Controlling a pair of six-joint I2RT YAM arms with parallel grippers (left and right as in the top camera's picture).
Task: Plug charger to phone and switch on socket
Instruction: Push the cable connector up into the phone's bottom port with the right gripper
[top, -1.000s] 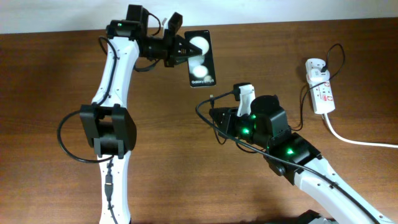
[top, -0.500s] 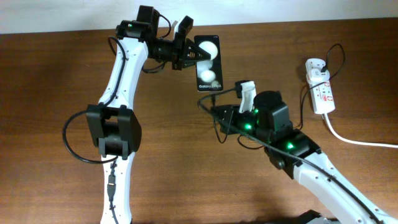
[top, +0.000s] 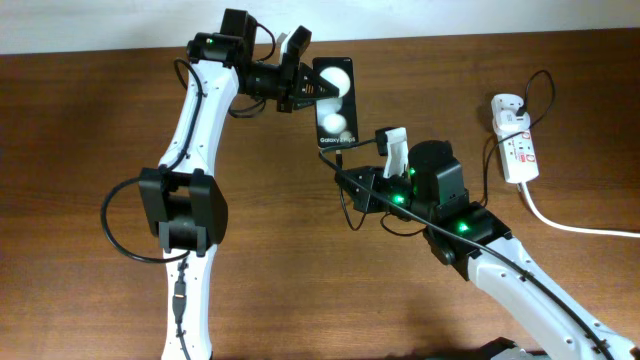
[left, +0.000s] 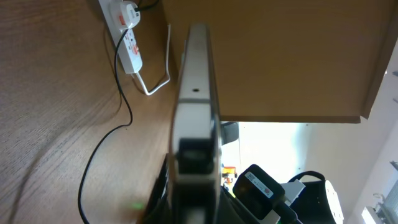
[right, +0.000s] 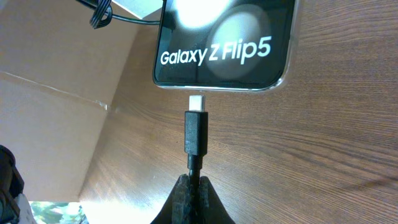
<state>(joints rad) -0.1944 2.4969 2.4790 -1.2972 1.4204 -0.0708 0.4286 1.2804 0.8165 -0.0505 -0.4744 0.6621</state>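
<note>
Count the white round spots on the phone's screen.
2. The far spot sits near the phone's far end; the near spot lies just above the Galaxy text.

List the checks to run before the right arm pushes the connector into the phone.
1. Left gripper shut on phone: ok.
2. Right gripper shut on charger connector: ok.
3. Connector in line with the phone's bottom edge: ok, by the right wrist view.
4. Connector seated: not ok, a gap shows.
5. Plug adapter in socket: ok.
6. Socket switched on: cannot tell.
</note>
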